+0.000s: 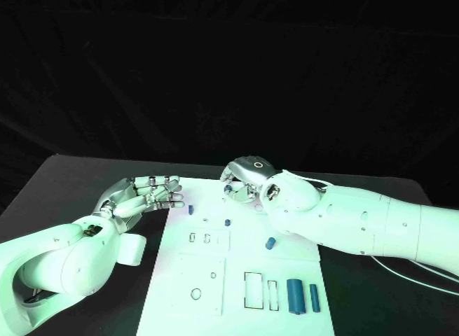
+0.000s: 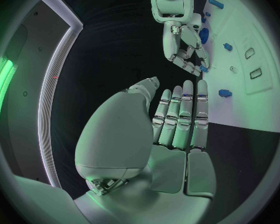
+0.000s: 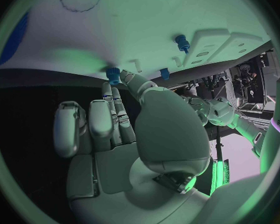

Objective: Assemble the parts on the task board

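The white board [image 1: 244, 269] is lying in the middle of the black table [image 1: 57, 189], long side running away from the robot. The left hand [image 1: 146, 196] is hovering just off the board's left far edge, fingers straight and close together, holding nothing; the left wrist view is showing the same flat hand [image 2: 177, 119] with the thumb apart. The right hand [image 1: 247, 179] is reaching down at the board's far end. In the right wrist view its thumb and a finger [image 3: 122, 82] are pinching a small blue peg [image 3: 112, 73] right at the board edge, other fingers curled back.

Other blue parts are sitting on the board: one small peg [image 1: 190, 208] near the left hand, one tiny one [image 1: 227, 222] mid-board, an oblong piece [image 1: 270, 243] lying near the right arm, and two bigger cylinders [image 1: 295, 295] and [image 1: 314, 297] lying side by side at the near right corner, next to rectangular slots [image 1: 252, 290].
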You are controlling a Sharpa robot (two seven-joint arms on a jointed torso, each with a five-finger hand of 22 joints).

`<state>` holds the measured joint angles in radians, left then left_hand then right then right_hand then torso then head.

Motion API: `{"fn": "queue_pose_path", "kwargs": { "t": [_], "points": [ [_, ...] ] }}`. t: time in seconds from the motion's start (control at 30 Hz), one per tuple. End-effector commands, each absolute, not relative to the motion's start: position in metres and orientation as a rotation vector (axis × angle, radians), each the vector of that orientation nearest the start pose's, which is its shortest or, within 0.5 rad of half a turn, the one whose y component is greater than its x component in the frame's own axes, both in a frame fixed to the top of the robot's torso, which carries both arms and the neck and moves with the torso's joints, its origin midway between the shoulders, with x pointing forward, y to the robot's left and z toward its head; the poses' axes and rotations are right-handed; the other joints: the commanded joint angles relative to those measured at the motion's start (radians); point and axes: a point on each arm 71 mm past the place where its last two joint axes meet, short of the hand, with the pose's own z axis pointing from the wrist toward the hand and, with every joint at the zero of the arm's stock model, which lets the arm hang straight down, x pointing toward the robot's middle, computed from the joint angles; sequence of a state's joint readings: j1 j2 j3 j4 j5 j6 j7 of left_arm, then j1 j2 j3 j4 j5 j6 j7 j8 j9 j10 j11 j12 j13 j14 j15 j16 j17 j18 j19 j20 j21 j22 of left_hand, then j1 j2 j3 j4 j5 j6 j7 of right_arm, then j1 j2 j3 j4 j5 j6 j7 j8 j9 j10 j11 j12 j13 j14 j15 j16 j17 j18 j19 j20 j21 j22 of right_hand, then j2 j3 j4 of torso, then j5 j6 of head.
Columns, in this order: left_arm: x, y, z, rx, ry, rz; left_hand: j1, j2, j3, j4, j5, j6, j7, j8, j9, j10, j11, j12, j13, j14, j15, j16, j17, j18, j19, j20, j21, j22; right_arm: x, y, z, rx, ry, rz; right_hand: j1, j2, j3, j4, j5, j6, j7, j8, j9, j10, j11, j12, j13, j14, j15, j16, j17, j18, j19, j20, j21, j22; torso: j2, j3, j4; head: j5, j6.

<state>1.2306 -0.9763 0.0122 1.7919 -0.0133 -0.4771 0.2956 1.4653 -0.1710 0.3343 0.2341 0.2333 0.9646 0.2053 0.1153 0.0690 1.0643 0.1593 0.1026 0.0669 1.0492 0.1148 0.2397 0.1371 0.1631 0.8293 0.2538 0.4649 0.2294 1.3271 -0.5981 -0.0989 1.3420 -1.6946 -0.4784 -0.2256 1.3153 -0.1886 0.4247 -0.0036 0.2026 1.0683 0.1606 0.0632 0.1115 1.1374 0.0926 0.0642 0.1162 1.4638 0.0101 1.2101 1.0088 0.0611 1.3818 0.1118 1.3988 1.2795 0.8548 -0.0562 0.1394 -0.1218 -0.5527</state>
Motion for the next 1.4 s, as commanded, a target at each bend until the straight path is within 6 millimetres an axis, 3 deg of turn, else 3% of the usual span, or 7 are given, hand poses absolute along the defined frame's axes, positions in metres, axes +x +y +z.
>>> {"fn": "queue_pose_path", "kwargs": {
  "t": [0.03,0.47,0.77,0.87,0.97,1.07,1.4],
  "points": [
    [0.449,0.202,-0.13,-1.127,1.419,-1.526,-0.008,0.0,0.001,-0.003,-0.004,0.001,0.006,-0.003,-0.001,-0.003,0.002,-0.005,-0.001,-0.001,0.005,-0.007,0.001,0.017,-0.009,-0.001,0.005,0.002,0.527,-0.127,-0.136,-0.332,1.362,0.495,-0.009,-0.013,-0.042,0.014,-0.002,-0.052,0.006,0.0,-0.011,-0.065,0.012,0.0,-0.021,-0.015,0.01,-0.051,-0.069,0.021,-0.049,0.011,-0.053,-0.068,0.0,0.0,0.0015,-0.002,0.0],
    [0.452,0.206,-0.131,-1.132,1.414,-1.514,-0.008,0.0,0.001,-0.003,-0.004,0.0,0.006,-0.005,-0.002,-0.003,0.002,-0.006,-0.001,-0.002,0.006,-0.008,0.001,0.017,-0.01,-0.001,0.006,0.002,0.511,-0.149,-0.128,-0.263,1.333,0.544,0.014,0.007,-0.137,0.064,0.042,-0.033,0.003,0.011,-0.008,-0.016,0.006,0.035,-0.018,0.003,0.003,-0.032,-0.053,0.014,-0.017,0.009,-0.048,-0.04,-0.005,0.0039,-0.0029,-0.002,0.004],
    [0.462,0.208,-0.135,-1.136,1.409,-1.504,-0.008,0.0,0.001,-0.004,-0.004,0.001,0.006,-0.005,-0.001,-0.002,0.002,-0.007,0.0,-0.002,0.006,-0.009,0.001,0.017,-0.012,-0.001,0.006,0.002,0.489,-0.208,-0.118,-0.044,1.421,0.603,-0.013,-0.02,-0.177,0.108,0.107,-0.022,-0.026,0.011,-0.005,0.221,-0.044,0.156,0.053,0.034,-0.034,0.066,0.072,-0.008,0.049,-0.021,0.022,0.065,-0.034,0.0154,-0.0238,-0.008,0.011],
    [0.465,0.207,-0.137,-1.137,1.409,-1.502,-0.007,0.002,0.002,-0.005,-0.004,0.003,0.005,-0.005,-0.001,0.0,0.001,-0.007,0.0,-0.002,0.006,-0.009,0.002,0.017,-0.013,-0.001,0.007,0.003,0.485,-0.224,-0.12,-0.011,1.475,0.578,-0.013,-0.035,-0.237,0.122,0.155,-0.042,-0.04,0.018,-0.002,0.278,-0.063,0.264,0.149,0.047,-0.05,0.125,0.152,-0.02,0.079,-0.04,0.056,0.117,-0.044,0.0213,-0.0306,-0.009,0.013],
    [0.467,0.206,-0.139,-1.137,1.413,-1.504,-0.006,0.002,0.002,-0.006,-0.003,0.003,0.004,-0.005,-0.001,0.0,0.001,-0.007,0.0,-0.001,0.005,-0.009,0.002,0.017,-0.013,-0.001,0.008,0.003,0.484,-0.237,-0.123,0.01,1.522,0.546,0.044,0.008,-0.364,0.171,0.209,-0.072,-0.053,0.074,0.023,0.123,-0.059,0.73,0.66,0.055,-0.039,0.21,0.267,-0.029,0.1,-0.039,0.086,0.163,-0.05,0.0257,-0.034,-0.011,0.012],
    [0.467,0.203,-0.14,-1.136,1.419,-1.508,-0.006,0.002,0.002,-0.006,-0.003,0.003,0.004,-0.005,-0.001,0.0,0.001,-0.007,0.0,-0.001,0.005,-0.009,0.002,0.017,-0.013,-0.001,0.008,0.003,0.485,-0.244,-0.126,0.021,1.549,0.522,0.045,0.008,-0.393,0.199,0.194,-0.105,-0.029,0.084,0.027,0.197,-0.054,0.957,0.881,0.064,-0.038,0.246,0.335,-0.033,0.113,-0.034,0.099,0.184,-0.053,0.0279,-0.0349,-0.013,0.009],
    [0.466,0.194,-0.142,-1.131,1.44,-1.525,-0.005,0.002,0.003,-0.007,-0.003,0.003,0.004,-0.006,-0.001,0.0,0.001,-0.008,0.0,-0.001,0.005,-0.01,0.002,0.017,-0.015,0.0,0.008,0.004,0.498,-0.252,-0.141,0.053,1.608,0.458,0.087,0.01,-0.435,0.252,0.204,-0.16,-0.018,0.126,0.042,0.25,-0.037,1.202,1.136,0.079,-0.026,0.297,0.425,-0.042,0.137,-0.019,0.123,0.222,-0.054,0.0323,-0.0343,-0.013,0.002]
  ]
}}
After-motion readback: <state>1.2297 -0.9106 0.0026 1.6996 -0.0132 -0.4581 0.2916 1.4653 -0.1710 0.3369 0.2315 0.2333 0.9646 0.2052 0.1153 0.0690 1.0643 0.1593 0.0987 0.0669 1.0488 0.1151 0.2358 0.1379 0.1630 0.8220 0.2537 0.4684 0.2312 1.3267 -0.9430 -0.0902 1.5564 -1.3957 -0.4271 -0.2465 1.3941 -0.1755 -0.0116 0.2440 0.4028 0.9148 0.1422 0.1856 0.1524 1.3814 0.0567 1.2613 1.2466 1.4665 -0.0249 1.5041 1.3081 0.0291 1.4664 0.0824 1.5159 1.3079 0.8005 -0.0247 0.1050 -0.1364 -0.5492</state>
